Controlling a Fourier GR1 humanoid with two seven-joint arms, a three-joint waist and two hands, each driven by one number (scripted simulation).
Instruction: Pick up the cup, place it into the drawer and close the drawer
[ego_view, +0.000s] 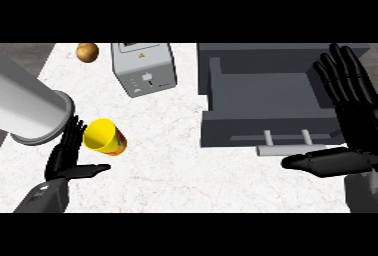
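**Ana:** Nearest to the lens, what do you make out?

**Ben:** Two grey forearms coming up from the lower edge. At lower left, the black left hand stands with its fingers straight and together, thumb stuck out to the side, holding nothing. At the right edge, the black right hand is large in the frame, fingers spread wide and pointing up and slightly left, thumb reaching leftward. It holds nothing either.

**Ana:** And the cup?

**Ben:** The yellow cup with a red-orange patterned band sits on the white marbled counter, left of centre, tilted so its open mouth faces the view. It is just beside the left hand's fingertips; whether they touch I cannot tell.

**Ana:** The drawer?

**Ben:** The dark grey drawer fills the upper right of the frame and is pulled open, its inside bare. A pale grey bar handle juts from its front, near the right thumb.

**Ana:** Anything else?

**Ben:** A big light grey cylinder slants in from the left edge, above the left hand. A grey boxy appliance with a small front panel stands at upper centre, and a brown potato lies at upper left.
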